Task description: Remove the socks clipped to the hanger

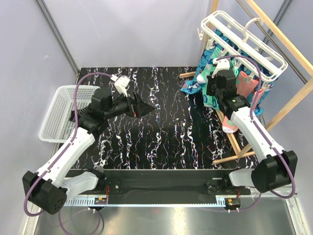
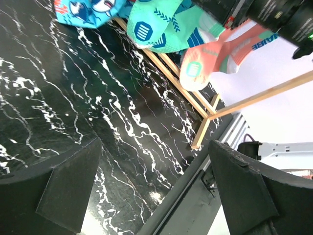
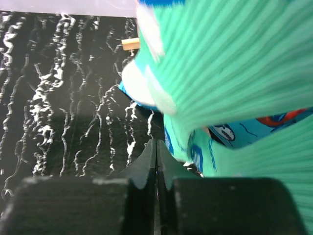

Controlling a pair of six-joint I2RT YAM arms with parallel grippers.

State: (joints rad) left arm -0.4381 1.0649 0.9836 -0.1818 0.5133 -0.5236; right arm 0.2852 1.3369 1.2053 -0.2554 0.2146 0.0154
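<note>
Metal rail (image 1: pixel 161 200), black marbled table (image 1: pixel 161 137), hanger (image 1: pixel 243 35), grey walls (image 1: pixel 122 29)

Overhead looks down; wrist cameras share socks (image 2: pixel 161 29).

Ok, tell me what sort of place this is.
Probably a robot test cell: plain grey panel walls around a black white-veined tabletop, and a white plastic clip hanger on a light wooden frame.
</note>
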